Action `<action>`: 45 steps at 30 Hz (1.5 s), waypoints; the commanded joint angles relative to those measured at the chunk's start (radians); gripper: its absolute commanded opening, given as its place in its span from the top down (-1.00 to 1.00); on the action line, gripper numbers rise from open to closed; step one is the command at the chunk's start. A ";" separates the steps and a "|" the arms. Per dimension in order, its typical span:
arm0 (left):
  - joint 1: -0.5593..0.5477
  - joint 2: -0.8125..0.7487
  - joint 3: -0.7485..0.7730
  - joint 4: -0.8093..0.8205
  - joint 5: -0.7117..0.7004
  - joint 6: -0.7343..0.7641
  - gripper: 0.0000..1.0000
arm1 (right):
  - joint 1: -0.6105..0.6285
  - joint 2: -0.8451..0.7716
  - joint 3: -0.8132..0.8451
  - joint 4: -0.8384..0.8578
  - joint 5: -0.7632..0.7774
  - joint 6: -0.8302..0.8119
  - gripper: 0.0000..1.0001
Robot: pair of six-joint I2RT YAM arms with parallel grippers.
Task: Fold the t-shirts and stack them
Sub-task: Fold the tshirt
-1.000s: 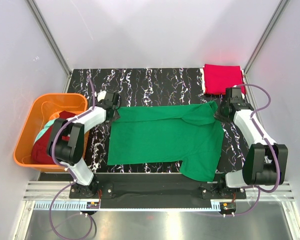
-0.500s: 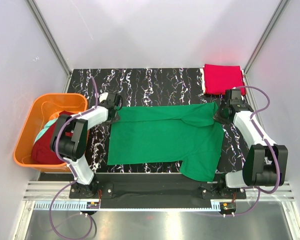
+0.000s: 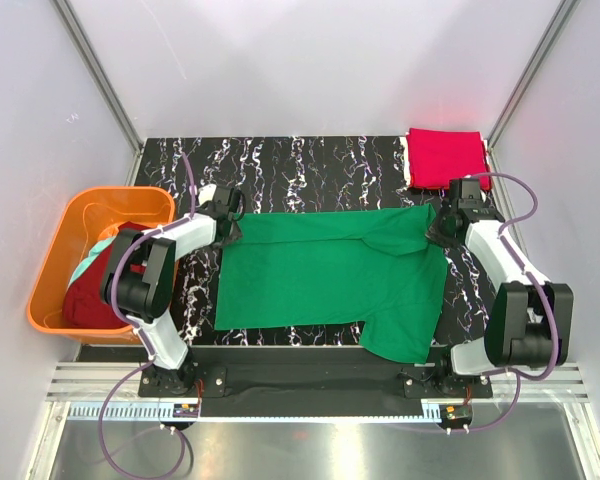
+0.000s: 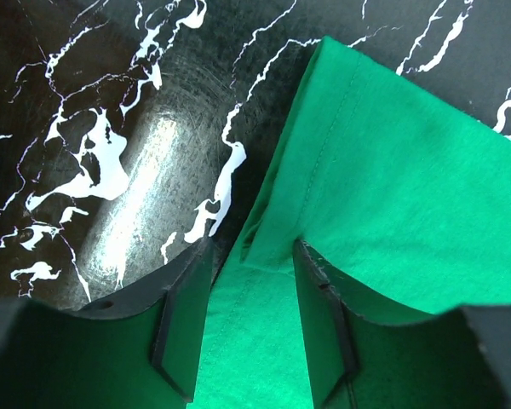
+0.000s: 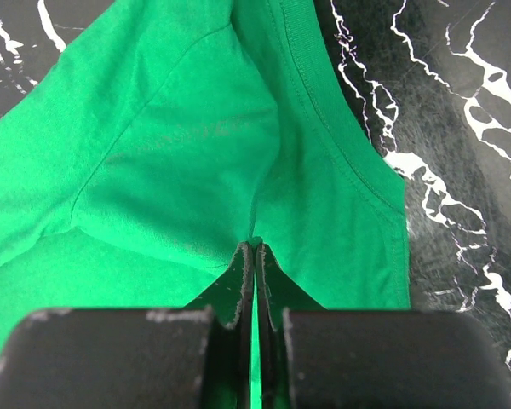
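Green tee (image 3: 330, 280) stretches sideways: left gripper (image 4: 251, 251) spread over its left corner, right gripper (image 5: 254, 249) pinching its right edge.

A black table (image 3: 310, 165) veined with white lies under me, glossy where the light hits. An orange basket (image 3: 50, 268) sits just beside its left edge. Pale walls (image 3: 310, 60) close in three sides; a ribbed metal rail (image 3: 90, 385) runs along the near edge.
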 commanded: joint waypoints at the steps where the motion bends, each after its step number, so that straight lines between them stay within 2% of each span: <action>1: 0.004 -0.024 0.019 0.049 -0.014 0.002 0.06 | -0.008 0.021 0.004 0.052 -0.016 0.034 1.00; 10: 0.005 0.005 0.037 0.052 -0.025 0.013 0.37 | -0.008 -0.013 -0.002 0.032 0.007 0.011 1.00; 14: 0.005 0.009 0.059 0.038 -0.047 0.025 0.84 | -0.008 -0.028 0.012 0.011 0.015 0.008 1.00; 16: 0.004 0.005 0.071 0.024 -0.060 0.030 0.98 | -0.008 -0.044 0.027 -0.012 0.019 0.011 1.00; 29: 0.005 -0.012 0.090 -0.008 -0.077 0.039 1.00 | -0.007 -0.166 0.001 -0.135 0.061 0.014 1.00; 45: 0.010 0.013 0.094 -0.034 -0.094 0.048 1.00 | -0.007 -0.074 -0.095 -0.040 0.024 0.017 1.00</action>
